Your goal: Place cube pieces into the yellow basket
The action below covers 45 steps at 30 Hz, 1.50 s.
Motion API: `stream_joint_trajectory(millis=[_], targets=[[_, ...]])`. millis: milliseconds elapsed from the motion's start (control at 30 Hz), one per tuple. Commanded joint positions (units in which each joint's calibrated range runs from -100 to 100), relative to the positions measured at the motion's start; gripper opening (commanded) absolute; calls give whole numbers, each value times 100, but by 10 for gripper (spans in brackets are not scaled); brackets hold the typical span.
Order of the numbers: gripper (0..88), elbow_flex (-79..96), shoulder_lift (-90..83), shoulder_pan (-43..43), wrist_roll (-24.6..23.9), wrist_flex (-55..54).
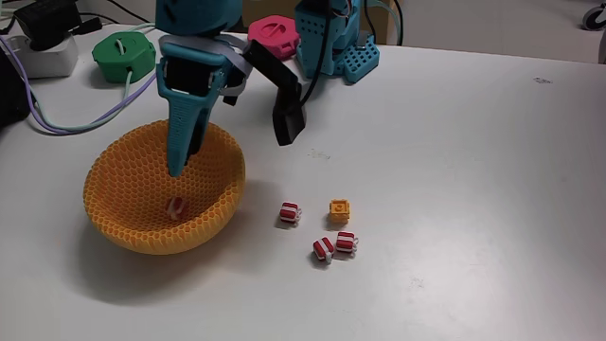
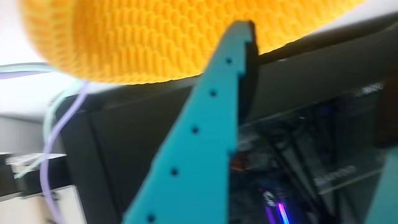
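Cubes: three striped ones (image 1: 323, 249) (image 1: 346, 242) (image 1: 290, 213) and an orange one (image 1: 339, 209) sit on the table (image 1: 473, 189), well off to the black finger's side. Gripper (image 1: 232, 156) gapes wide, empty, teal finger (image 1: 180, 142) dipping into the basket (image 1: 118, 223) above a striped cube (image 1: 175, 206). Risk, my guess: swinging out low, the finger catches the rim and drags or tips the basket.

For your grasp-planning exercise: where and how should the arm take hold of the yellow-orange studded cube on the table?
Probably grip the yellow-orange cube across two opposite flat side faces, coming straight down from above. It sits upright, studs up, on the table, with open space around it; the nearest striped cube lies just in front in the fixed view, so closing the jaws left-to-right looks safest.
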Motion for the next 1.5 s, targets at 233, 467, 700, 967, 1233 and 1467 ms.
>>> stream_joint_trajectory(millis=[233,467,700,967,1233,1467], targets=[[268,-1186,-68,-2513,-952,1686],[242,-281,860,-2970,-1651,1243],[238,-561,1949,-2476,-1670,765],[227,-618,2347,-2280,-1495,348],[186,-455,2678,-2047,-1353,-60],[0,-493,2612,-1936,-1192,-34]])
